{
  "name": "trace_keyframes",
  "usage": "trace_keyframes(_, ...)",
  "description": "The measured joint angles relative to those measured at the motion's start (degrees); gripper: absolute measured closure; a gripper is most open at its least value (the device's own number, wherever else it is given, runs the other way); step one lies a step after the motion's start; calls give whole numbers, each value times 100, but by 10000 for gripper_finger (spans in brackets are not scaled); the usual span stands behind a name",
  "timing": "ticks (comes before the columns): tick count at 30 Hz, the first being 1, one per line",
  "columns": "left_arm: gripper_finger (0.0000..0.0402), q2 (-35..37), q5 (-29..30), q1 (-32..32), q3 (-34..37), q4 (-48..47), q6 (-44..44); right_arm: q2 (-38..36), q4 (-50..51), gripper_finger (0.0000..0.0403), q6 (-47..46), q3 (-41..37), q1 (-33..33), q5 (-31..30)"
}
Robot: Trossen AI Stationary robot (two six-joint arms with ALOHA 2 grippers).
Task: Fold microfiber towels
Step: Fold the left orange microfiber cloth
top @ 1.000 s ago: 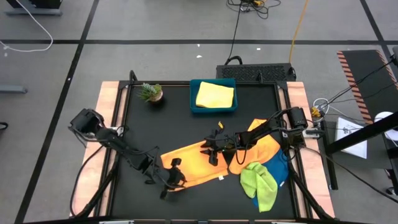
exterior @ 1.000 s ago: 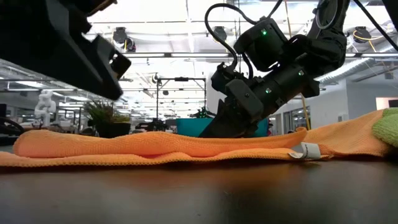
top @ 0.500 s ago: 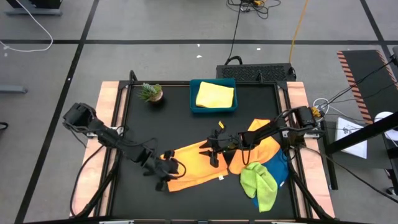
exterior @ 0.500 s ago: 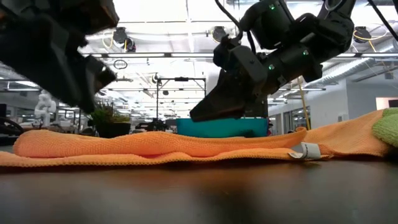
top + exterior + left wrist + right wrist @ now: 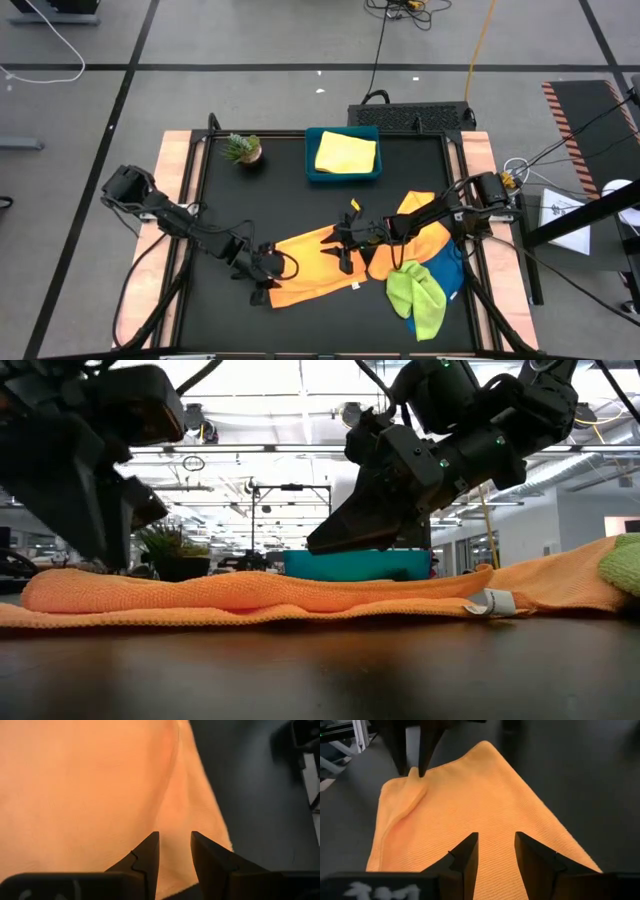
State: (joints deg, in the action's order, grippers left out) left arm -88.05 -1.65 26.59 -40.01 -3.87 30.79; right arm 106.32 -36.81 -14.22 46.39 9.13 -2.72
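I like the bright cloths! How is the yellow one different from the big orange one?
The yellow towel lies in the blue tray; the orange towel lies on the black table. The yellow one is a neat small square; the orange one is a long, rumpled strip. Both tools hover over the orange one, none near the yellow. Both are plain, bright cloths.
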Motion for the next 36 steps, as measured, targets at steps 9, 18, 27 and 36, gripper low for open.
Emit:
trace_keyframes(9,289,0,-484,-181,544,865,265,0,0,284,3,0,0,-1)
trace_keyframes(18,289,-48,-487,-23,582,1053,241,0,-1,284,9,0,0,0)
trace_keyframes(27,353,-48,-281,129,582,1127,-20,1,-20,284,9,0,0,0)
trace_keyframes(36,398,-48,-304,248,582,1156,-66,2,-19,284,9,0,0,0)
